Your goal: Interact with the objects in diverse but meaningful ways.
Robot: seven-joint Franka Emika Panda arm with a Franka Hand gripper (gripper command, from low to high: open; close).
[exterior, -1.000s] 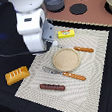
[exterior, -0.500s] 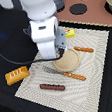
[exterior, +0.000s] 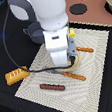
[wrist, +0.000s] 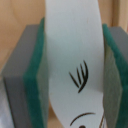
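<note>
White and smooth, the fish [wrist: 75, 65] fills the wrist view, marked with thin dark strokes, and sits pressed between the green pads [wrist: 37, 75] of the end effector [wrist: 75, 75], whose grey fingers are closed in on it from both sides, over a tan background; in the exterior view the end effector [exterior: 60, 64] is hidden under the bulky white arm [exterior: 50, 22], which stands low over the tan plate [exterior: 75, 62], only an edge of which shows; nearest the camera on the striped cream mat [exterior: 71, 85] lies a red-brown sausage [exterior: 51, 86]; just beyond it an orange-handled utensil [exterior: 74, 76] lies by the plate; off the mat toward the exterior view's left the orange bread loaf [exterior: 15, 75] rests on the dark surface [exterior: 13, 108]; further back another orange-handled utensil lies beside the plate, a yellow block [exterior: 71, 34] peeks past the arm, and a grey pot [exterior: 33, 32] stands behind.
</note>
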